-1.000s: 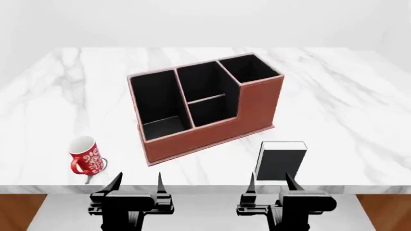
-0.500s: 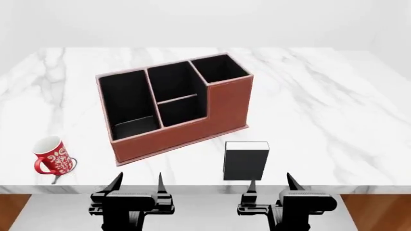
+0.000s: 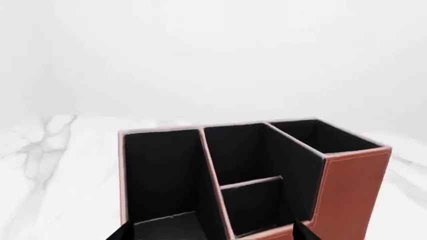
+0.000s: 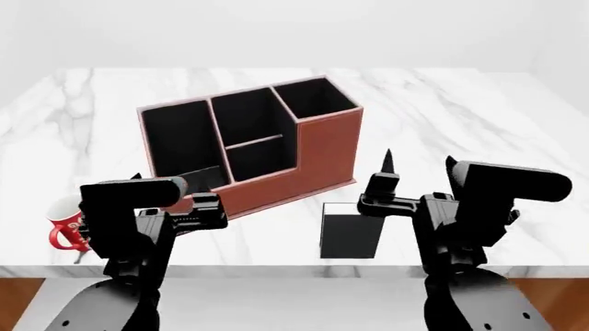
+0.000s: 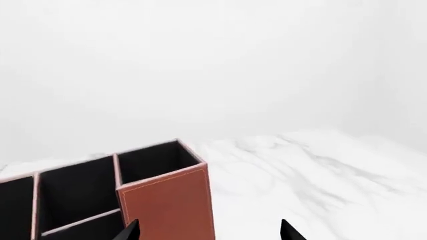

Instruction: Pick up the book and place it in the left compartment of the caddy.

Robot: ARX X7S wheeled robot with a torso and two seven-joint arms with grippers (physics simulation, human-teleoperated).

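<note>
The book [image 4: 351, 238], black-covered with white page edges, stands upright near the table's front edge, in front of the caddy's tall end; it shows in neither wrist view. The reddish-brown caddy [image 4: 318, 155] stands at an angle behind it, also in the left wrist view [image 3: 350, 190] and right wrist view [image 5: 167, 202]. Its left compartment [image 4: 179, 141] is empty and faces my left wrist camera [image 3: 163, 175]. My left gripper [image 4: 175, 186] is open, raised in front of that compartment. My right gripper [image 4: 418, 165] is open, raised above and just right of the book.
A red patterned mug [image 4: 61, 233] stands near the front left edge, partly behind my left arm. The white marble table [image 4: 478, 131] stretches behind and right of the caddy. Its front edge [image 4: 276, 267] runs just in front of the book.
Both arms have risen from the bottom edge to table height, grippers pointing forward over the table. Earlier the view shifted, sliding caddy, book and mug leftward. The book and caddy have not moved.
</note>
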